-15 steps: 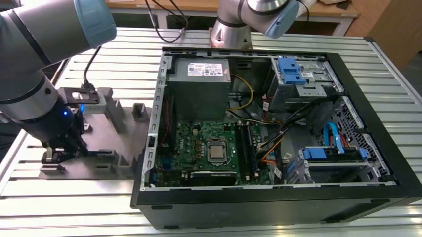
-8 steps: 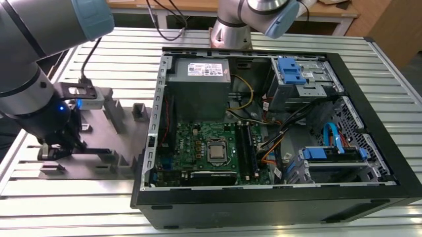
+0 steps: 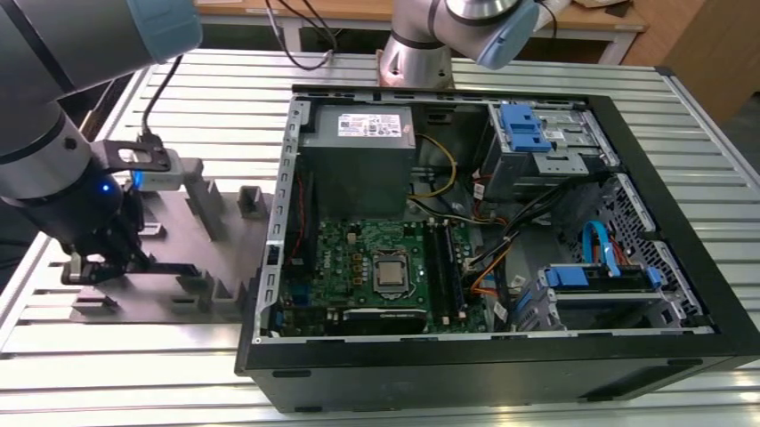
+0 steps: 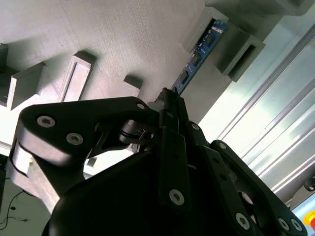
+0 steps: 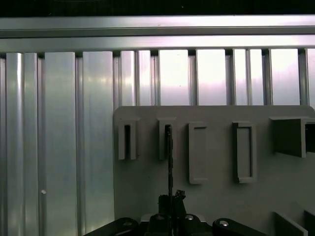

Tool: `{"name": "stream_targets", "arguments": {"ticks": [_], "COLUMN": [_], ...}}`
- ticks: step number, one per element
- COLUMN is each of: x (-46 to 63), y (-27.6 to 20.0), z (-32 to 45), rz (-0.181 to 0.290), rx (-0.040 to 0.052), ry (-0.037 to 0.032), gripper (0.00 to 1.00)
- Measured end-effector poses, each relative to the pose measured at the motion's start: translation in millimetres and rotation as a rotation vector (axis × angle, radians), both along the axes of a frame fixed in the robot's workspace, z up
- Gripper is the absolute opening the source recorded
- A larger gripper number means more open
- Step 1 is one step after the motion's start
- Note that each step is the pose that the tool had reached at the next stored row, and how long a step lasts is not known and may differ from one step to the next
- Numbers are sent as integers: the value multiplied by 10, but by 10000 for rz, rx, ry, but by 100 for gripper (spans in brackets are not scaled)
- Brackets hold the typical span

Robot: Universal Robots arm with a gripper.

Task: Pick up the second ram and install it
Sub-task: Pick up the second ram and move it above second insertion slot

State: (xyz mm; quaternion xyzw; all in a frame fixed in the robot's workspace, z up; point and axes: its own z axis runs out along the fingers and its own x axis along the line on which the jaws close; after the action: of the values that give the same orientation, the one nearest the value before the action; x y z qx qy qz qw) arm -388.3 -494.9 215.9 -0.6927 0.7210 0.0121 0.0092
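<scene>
robotics lab or assembly workshop. evidence: ribbed aluminium table (image 3: 119, 382); open desktop computer case (image 3: 475, 378) lying on it, motherboard (image 3: 344, 258) exposed; grey fixture tray (image 3: 196, 267) alongside; robot arm base (image 3: 416, 58) at the far edge; wooden bench (image 3: 594, 20) behind.

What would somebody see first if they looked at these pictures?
Most likely the big open computer case in the middle of the exterior view, with its green board inside. At that view's left the robot's hand is down over the grey tray, and in the second wrist view it pinches the second ram, a thin stick.
</scene>
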Motion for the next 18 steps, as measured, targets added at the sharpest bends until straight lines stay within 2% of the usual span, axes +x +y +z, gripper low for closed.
{"name": "stream_targets", "arguments": {"ticks": [18], "x": [0], "y": [0], "z": [194], "rz": [0], "rx": [0], "ry": [1], "gripper": [14]}}
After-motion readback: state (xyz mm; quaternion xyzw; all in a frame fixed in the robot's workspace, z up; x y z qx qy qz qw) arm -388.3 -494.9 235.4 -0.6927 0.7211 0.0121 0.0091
